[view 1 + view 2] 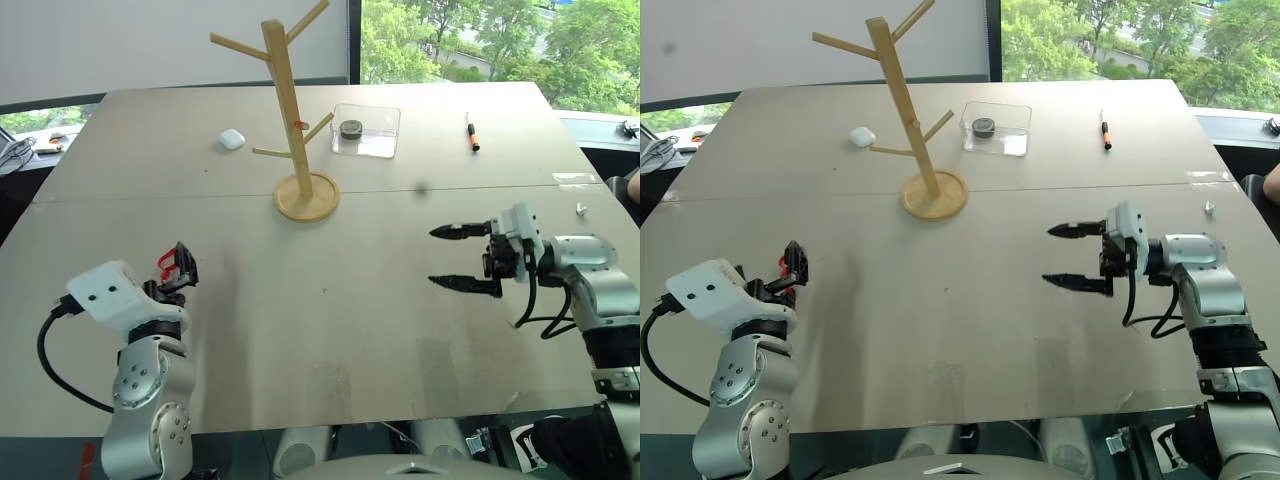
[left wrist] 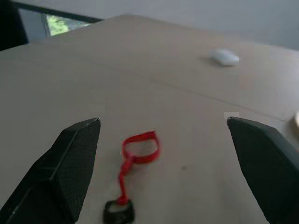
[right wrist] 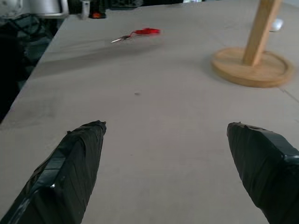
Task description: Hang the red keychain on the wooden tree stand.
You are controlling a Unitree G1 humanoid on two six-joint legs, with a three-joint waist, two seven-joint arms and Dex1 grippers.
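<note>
The red keychain (image 2: pixel 138 153) lies flat on the table, its red strap loop leading to a dark key (image 2: pixel 119 212). My left gripper (image 1: pixel 183 272) hovers level just over it at the front left, open, the loop lying between and below the fingers. From the head views only a bit of red (image 1: pixel 165 263) shows beside those fingers. The wooden tree stand (image 1: pixel 289 110) stands upright at the table's far middle on its round base (image 1: pixel 307 197). My right gripper (image 1: pixel 432 256) is open and empty at the right, pointing left across the table.
A clear plastic box (image 1: pixel 366 130) with a dark round thing sits right of the stand. A small white case (image 1: pixel 231 139) lies to the stand's left. An orange-and-black pen (image 1: pixel 471 133) lies far right. A small metal bit (image 1: pixel 581 209) rests near the right edge.
</note>
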